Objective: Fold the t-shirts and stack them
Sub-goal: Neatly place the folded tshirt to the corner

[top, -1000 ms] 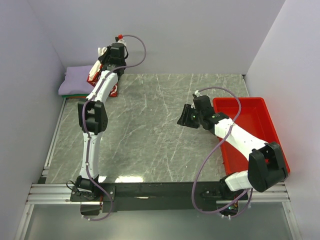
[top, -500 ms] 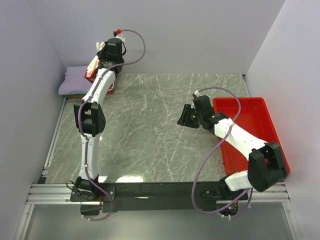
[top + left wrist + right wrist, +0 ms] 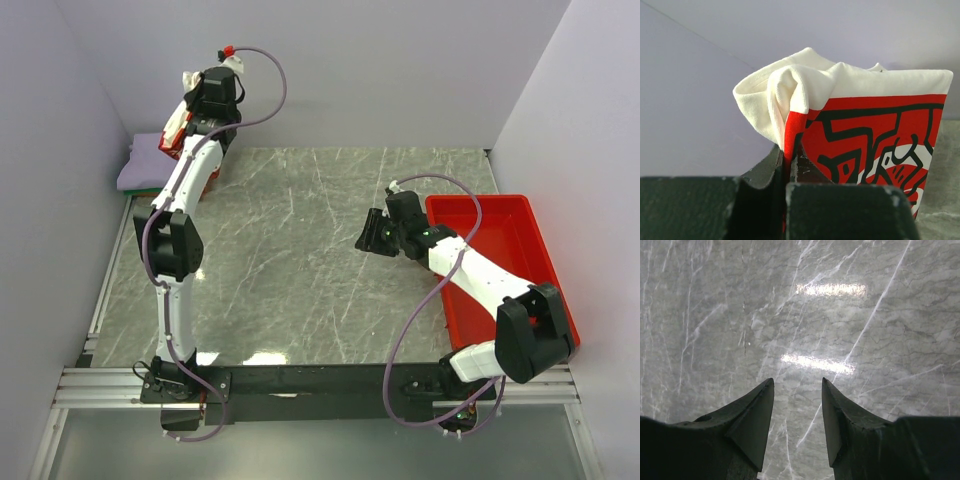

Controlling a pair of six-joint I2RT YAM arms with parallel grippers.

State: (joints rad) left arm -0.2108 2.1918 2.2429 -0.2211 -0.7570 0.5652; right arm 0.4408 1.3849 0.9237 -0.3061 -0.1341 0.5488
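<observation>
The grey marble bench (image 3: pixel 300 250) carries a red tray (image 3: pixel 500 215) along its right edge, showing only its plain red floor. The right arm reaches past the tray's near-left side, and the right jaws are spread apart over bare stone. In the far left corner lies a folded lavender tee (image 3: pixel 143 162); over its right end the left jaws, pressed together, pinch a bunched white tee (image 3: pixel 860 85) with a red, black-lined print, held up before the back wall.
</observation>
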